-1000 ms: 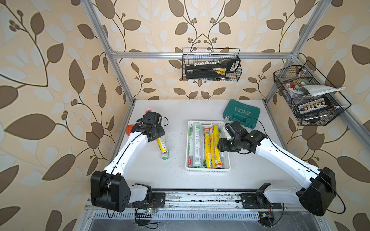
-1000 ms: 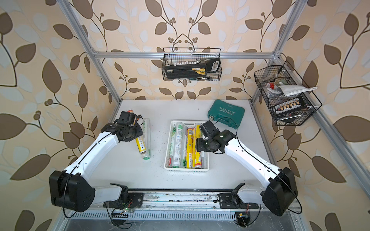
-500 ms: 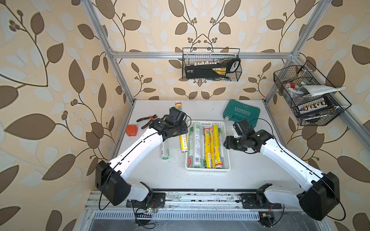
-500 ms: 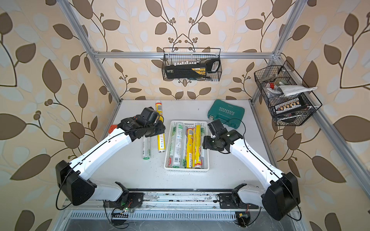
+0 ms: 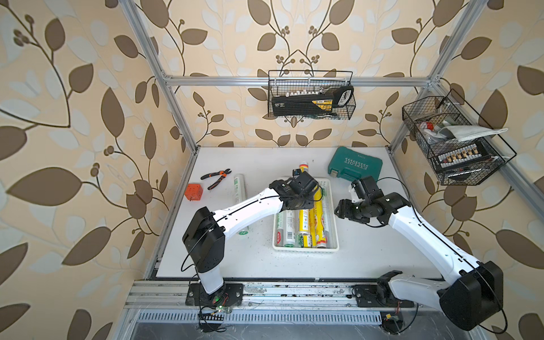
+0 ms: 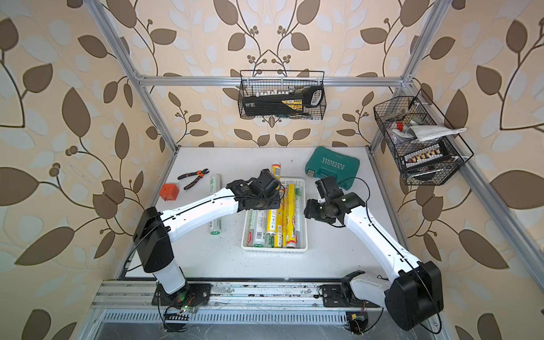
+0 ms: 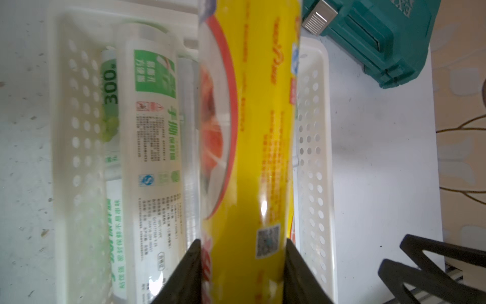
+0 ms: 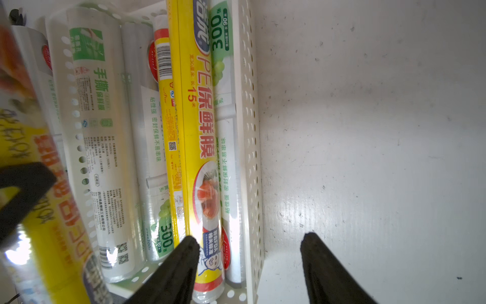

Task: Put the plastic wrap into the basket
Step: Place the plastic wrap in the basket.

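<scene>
left end effector (image 7: 243,244) is clamped on a yellow roll (image 7: 249,131) and holds it above the basket (image 5: 306,250). right end effector (image 8: 248,237) has its jaws apart with nothing held, over the basket's right wall.

risks, my read:
- in a top view the held roll's far end (image 6: 276,168) pokes past the basket's far rim. dropped here it likely lands on the rim and hangs out, since the basket looks barely longer than a roll.
- the basket floor is already covered with rolls side by side, so this one sits on top. the wall is low and it could roll over the side.
- the two end effectors are near each other, so contact is possible.

orientation: the held roll's long axis runs near-to-far, parallel to the basket's long side and the rolls in it.

one white-green roll (image 5: 240,191) lies on the desk (image 5: 368,250), well left of the basket, same heading.
</scene>
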`<state>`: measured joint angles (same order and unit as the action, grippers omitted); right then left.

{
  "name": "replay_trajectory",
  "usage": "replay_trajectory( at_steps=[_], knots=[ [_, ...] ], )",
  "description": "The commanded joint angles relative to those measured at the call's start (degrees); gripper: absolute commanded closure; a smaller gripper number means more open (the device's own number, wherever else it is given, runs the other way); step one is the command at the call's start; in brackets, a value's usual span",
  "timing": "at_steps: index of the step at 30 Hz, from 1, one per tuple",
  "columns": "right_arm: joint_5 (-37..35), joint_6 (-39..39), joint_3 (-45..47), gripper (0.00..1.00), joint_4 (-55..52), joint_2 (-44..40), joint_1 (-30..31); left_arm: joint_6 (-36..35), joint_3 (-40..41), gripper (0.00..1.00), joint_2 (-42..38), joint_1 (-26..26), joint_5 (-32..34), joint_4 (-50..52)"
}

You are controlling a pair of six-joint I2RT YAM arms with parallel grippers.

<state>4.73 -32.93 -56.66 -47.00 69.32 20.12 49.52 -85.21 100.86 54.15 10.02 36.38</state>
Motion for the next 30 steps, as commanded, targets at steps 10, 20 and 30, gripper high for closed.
replay_trajectory(
  at_steps=[10, 20, 30],
  knots=[
    [1.7, 1.3, 1.2, 0.35, -0.4, -1.3, -1.4, 5.7, -1.8, 0.56, 3.6, 2.9, 1.1, -2.5],
    [2.1, 1.5, 2.2, 0.35, 0.2, -1.2, -1.6, 7.9, 0.4, 0.57, 4.9, 3.0, -0.4, -3.0],
    [2.3, 2.0, 2.9, 0.35, 0.7, -0.9, -1.8, 6.2, 1.8, 0.57, 6.1, 3.2, -2.6, -3.3]
  ],
)
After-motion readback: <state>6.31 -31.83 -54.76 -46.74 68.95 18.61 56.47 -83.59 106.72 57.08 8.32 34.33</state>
